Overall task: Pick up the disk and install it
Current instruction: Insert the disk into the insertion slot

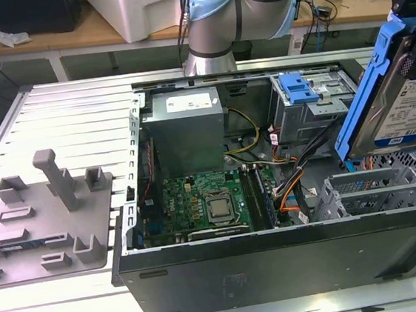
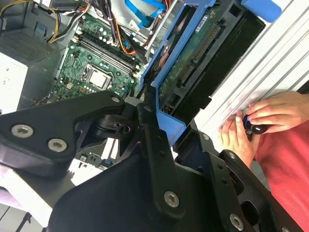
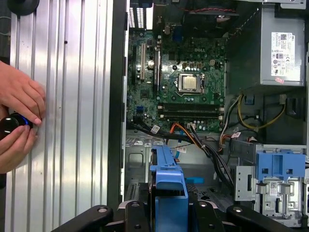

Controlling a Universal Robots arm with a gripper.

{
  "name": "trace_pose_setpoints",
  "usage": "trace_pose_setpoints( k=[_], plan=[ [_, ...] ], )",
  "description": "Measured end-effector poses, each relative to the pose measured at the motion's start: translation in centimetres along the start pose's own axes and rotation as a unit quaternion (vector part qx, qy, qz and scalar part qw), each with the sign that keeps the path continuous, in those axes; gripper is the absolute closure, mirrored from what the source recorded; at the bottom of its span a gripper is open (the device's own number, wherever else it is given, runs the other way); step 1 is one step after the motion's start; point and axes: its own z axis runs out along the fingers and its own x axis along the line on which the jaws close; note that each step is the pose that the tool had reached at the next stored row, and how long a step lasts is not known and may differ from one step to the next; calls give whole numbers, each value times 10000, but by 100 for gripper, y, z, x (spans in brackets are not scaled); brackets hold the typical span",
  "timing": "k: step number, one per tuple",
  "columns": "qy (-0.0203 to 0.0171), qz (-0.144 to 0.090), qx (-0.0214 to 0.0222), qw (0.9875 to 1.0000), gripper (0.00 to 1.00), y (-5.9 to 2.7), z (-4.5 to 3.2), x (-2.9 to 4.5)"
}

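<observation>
The disk (image 1: 395,106) hangs tilted in the air, clamped by its blue frame between the fingers of the gripper (image 3: 170,213), with its labelled face towards the exterior camera and its green circuit side up in the second wrist view. It sits over the corner of the open case (image 1: 279,268) on the exterior view's right, above a bare metal bay (image 1: 368,187). Its lower edge is close to the bay's rim, and whether they touch cannot be told. Just beside the bay stands the drive cage (image 1: 315,111) with one blue latch (image 1: 297,87), and a bundle of cables (image 1: 293,184) runs between them. Further in lie one motherboard (image 1: 198,202) and one grey power supply (image 1: 186,128). The case lies on its side, open upward, on a slatted metal table (image 1: 62,112). On the exterior view's left, close beside the case, rests one grey fixture plate (image 1: 43,218). At the table's edge, one hand (image 3: 21,94) and a second hand (image 3: 14,147) of a person close around a small black knob (image 3: 9,124). A wooden bench (image 1: 54,38) stands behind the table.
</observation>
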Motion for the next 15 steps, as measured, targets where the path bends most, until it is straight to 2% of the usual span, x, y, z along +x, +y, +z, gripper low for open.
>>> trace_pose_setpoints(
  k=[8, 15],
  plan=[
    [0, 3, 0, 10000, 63, -3, 15, 0],
    [-7, 3, 0, 10000, 63, -65, 30, 2]
  ],
)
